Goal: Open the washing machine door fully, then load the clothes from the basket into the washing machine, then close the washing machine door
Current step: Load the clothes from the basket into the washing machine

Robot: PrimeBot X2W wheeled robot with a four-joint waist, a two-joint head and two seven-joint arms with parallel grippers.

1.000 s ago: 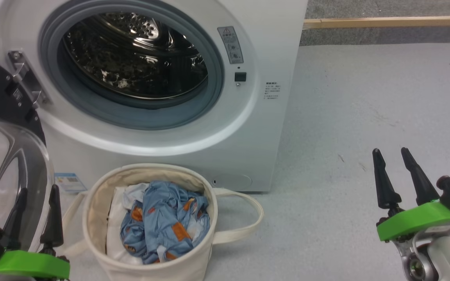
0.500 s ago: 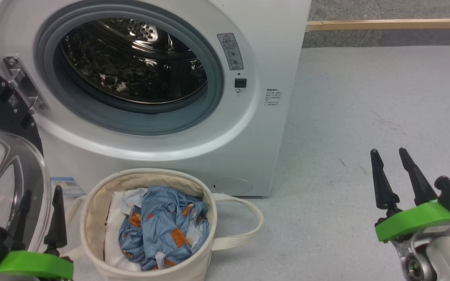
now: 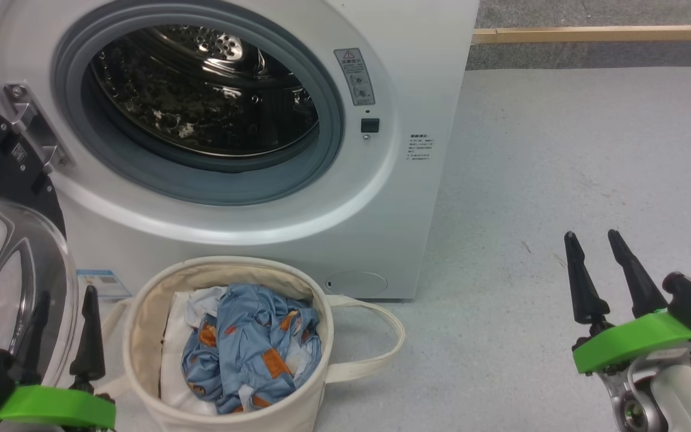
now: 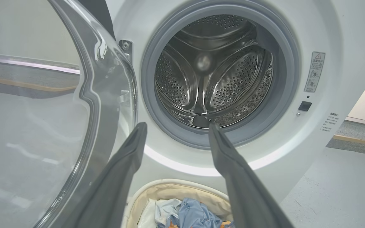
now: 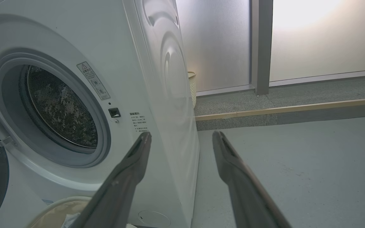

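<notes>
Only the view was shifted: door (image 3: 3,270) opened, clothes (image 3: 249,342) not yet taken from basket (image 3: 231,263), left gripper (image 3: 66,293) and right gripper (image 3: 591,236) kept spread, empty.

The white washing machine (image 3: 417,72) fills the upper left of the head view, its grey-rimmed round opening uncovered. The washing machine door (image 3: 3,252) stands swung wide at the left edge, its clear bowl bulging. At lower centre, just before the machine, the cream basket (image 3: 137,312) sits upright, with the clothes (image 3: 249,342), blue with orange patches, crumpled inside.

White front-loading washing machine (image 3: 417,72) with grey-rimmed opening; before it, cream canvas basket (image 3: 145,307) holding light blue garment (image 3: 248,339) printed with orange-brown patches.
</notes>
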